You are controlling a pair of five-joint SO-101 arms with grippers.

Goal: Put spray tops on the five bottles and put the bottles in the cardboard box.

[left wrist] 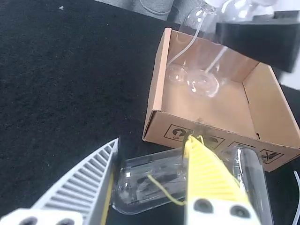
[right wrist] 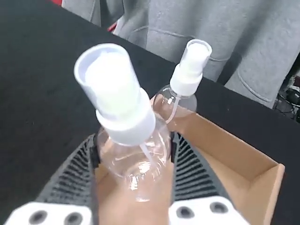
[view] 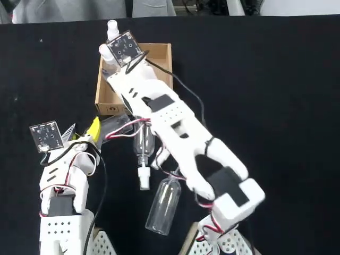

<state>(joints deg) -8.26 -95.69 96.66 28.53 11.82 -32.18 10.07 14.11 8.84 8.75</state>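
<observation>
The left hand sat at the near left of the surface. Its jaws were spread over a clear bottle that lay on its side just outside the near wall of the cardboard box. In the high view that bottle's long axis ran roughly from 9 to 3 o'clock, crosswise to the fingers. Whether the fingers touched the glass, or whether this bottle had a top, could not be told. The box lay at about 1 o'clock from this hand. Its near wall bore printed handling symbols with no legible words, and the bottles carried no labels.

The right hand was closed on a held bottle with its spray top already on. It held the bottle upright at the box's far-left corner. A second capped bottle stood just beside it, at about 12 o'clock in the high view. The coming move likely turned on this: the held bottle's axis was vertical with the box floor directly beneath, so lowering and letting go should suffice.

Farther right, under the right arm, a lying capped bottle pointed its top to 6 o'clock. At its 5 o'clock lay a last bottle, neck toward 1 o'clock and apparently without a top.
</observation>
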